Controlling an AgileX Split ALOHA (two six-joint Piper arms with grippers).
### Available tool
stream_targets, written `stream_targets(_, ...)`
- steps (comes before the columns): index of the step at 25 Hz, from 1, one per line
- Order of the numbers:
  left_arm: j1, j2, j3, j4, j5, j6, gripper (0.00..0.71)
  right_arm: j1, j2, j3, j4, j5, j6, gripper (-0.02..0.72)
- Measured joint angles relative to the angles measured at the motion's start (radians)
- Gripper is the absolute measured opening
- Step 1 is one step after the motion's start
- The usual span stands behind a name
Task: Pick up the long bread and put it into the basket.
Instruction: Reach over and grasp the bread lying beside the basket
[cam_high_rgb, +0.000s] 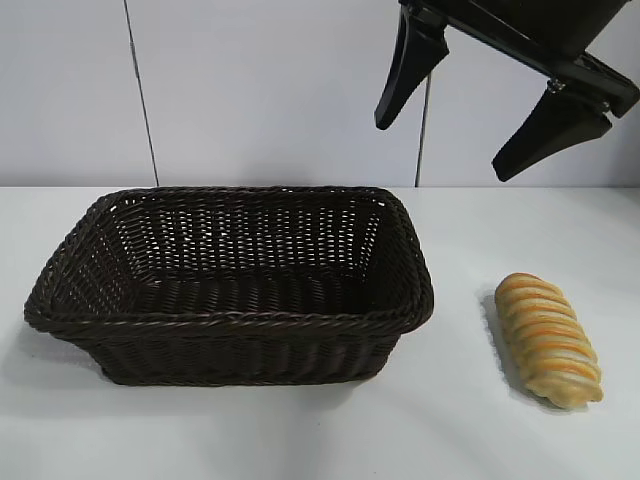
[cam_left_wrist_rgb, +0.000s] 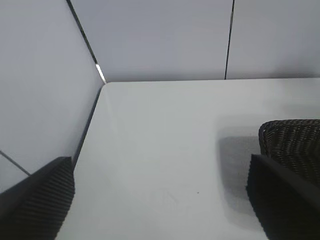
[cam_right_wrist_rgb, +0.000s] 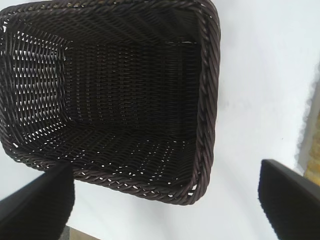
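The long bread (cam_high_rgb: 549, 339), golden with orange-brown ridges, lies on the white table to the right of the basket (cam_high_rgb: 240, 320). The basket is a large dark brown wicker one with nothing in it. My right gripper (cam_high_rgb: 441, 148) hangs open high above the table, over the gap between the basket's right end and the bread, holding nothing. In the right wrist view its fingers (cam_right_wrist_rgb: 165, 172) frame the basket's rim (cam_right_wrist_rgb: 207, 100). My left gripper (cam_left_wrist_rgb: 160, 170) is open over bare table, with a corner of the basket (cam_left_wrist_rgb: 295, 140) beside one finger.
The white table (cam_high_rgb: 470, 420) ends at a grey panelled wall (cam_high_rgb: 280, 90) behind the basket. In the left wrist view the table's edge (cam_left_wrist_rgb: 92, 115) meets the wall at a corner.
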Motion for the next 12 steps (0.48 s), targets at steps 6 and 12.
stream_targets(6,0.000,-0.200,0.251,-0.079,-0.020,0.021,0.666,0.000,0.000,0.000,0.000,0.000,-0.003,0.694)
stream_targets(12,0.000,-0.251,0.373,-0.169,-0.027,0.102,0.655,0.000,0.000,0.000,0.002,0.000,-0.003,0.694)
